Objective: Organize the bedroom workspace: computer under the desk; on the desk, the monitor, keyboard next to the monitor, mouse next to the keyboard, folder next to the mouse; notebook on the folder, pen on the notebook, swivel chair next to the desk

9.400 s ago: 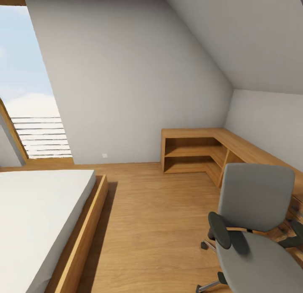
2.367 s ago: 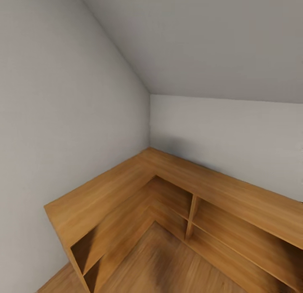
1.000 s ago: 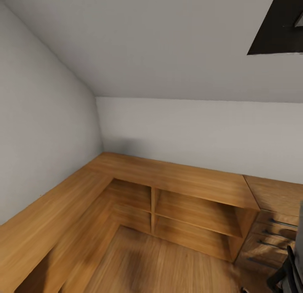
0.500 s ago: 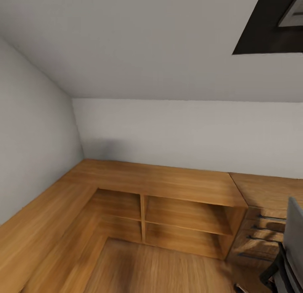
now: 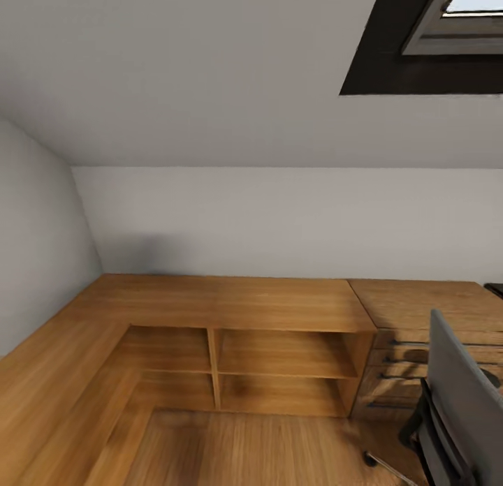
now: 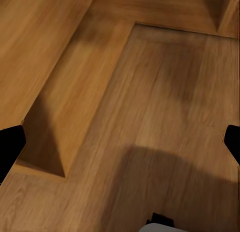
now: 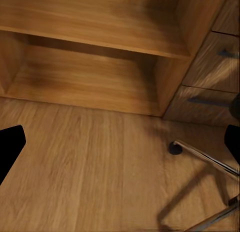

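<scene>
Since the earlier pictures the head camera has been swung rightward, so the whole scene has shifted; nothing in the room itself is seen to have moved.

From the head view, the wooden corner shelf unit [image 5: 230, 311] is taken as landmark. Its open compartments are bare. Just beside its right end a light wooden drawer chest [image 5: 419, 332] is seen, its drawers shut, so their contents cannot be told. In front of that chest the swivel chair [image 5: 461, 409] shows by its grey back and part of its base. Above the unit, high in the sloped ceiling, a skylight window [image 5: 447, 32] is set. A dark sliver at the picture's right edge, beyond the chest, cannot be identified.

In the left wrist view the left gripper [image 6: 120, 142] is seen as two dark fingertips at opposite edges — spread wide, with nothing between them — over the wooden floor [image 6: 165, 122] beside the unit's base.

In the right wrist view the right gripper [image 7: 120, 142] is likewise wide apart and empty, aimed at the floor before the unit's lowest compartment, which holds nothing; a chrome leg and caster of the chair lie near the chest.

As a judgement, the task is at an early stage: the robot appears to be on its way, nothing is carried, and none of the placements can be confirmed from these pictures.
</scene>
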Robot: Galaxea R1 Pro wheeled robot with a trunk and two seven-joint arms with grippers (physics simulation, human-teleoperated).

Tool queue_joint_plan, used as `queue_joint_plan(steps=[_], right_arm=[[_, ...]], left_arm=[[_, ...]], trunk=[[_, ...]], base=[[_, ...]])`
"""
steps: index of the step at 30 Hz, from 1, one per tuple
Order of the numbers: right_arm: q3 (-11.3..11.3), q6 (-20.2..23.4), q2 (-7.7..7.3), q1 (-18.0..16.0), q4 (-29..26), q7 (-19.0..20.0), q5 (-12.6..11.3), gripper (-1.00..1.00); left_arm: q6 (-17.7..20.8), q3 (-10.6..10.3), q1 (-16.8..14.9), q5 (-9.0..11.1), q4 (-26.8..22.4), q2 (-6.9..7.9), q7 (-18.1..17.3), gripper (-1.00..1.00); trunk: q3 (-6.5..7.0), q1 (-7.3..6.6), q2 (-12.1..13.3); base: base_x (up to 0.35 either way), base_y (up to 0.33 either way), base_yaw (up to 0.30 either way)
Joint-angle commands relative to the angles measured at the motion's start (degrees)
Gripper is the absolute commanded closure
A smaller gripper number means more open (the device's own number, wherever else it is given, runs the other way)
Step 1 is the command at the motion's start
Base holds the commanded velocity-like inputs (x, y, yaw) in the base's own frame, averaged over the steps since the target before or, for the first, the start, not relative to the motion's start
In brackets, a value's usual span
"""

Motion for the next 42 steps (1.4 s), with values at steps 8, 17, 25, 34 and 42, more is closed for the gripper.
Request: queue_joint_plan(steps=[8,17,25,34,42], right_arm=[[0.5,-0.1,0.04,-0.1,0.1,-0.2,-0.2,-1.0],[0.6,-0.1,0.04,-0.1,0.1,-0.2,-0.2,-1.0],[0.6,-0.1,0.04,-0.1,0.1,-0.2,-0.1,-1.0],[0.6,-0.1,0.04,-0.1,0.1,-0.2,0.0,-1.0],[0.6,-0.1,0.04,-0.1,0.1,-0.2,0.0,-1.0]], left_arm=[[0.0,-0.5,0.0,0.0,-0.1,-0.05,0.6,-1.0],[0.0,-0.5,0.0,0.0,-0.1,0.01,0.6,-1.0],[0.0,-0.4,0.0,0.0,-0.1,0.02,0.6,-1.0],[0.1,-0.4,0.0,0.0,-0.1,0.02,0.7,-1.0],[0.0,-0.3,0.0,0.0,-0.1,0.02,0.8,-1.0]], trunk=[[0.11,0.01,0.0],[0.31,0.01,0.0],[0.5,0.01,0.0],[0.73,0.01,0.0],[0.94,0.01,0.0]], base=[[0.002,0.089,-0.291],[0.097,0.231,-0.291],[0.117,0.188,-0.291],[0.01,0.014,-0.291],[0.0,0.001,-0.291]])
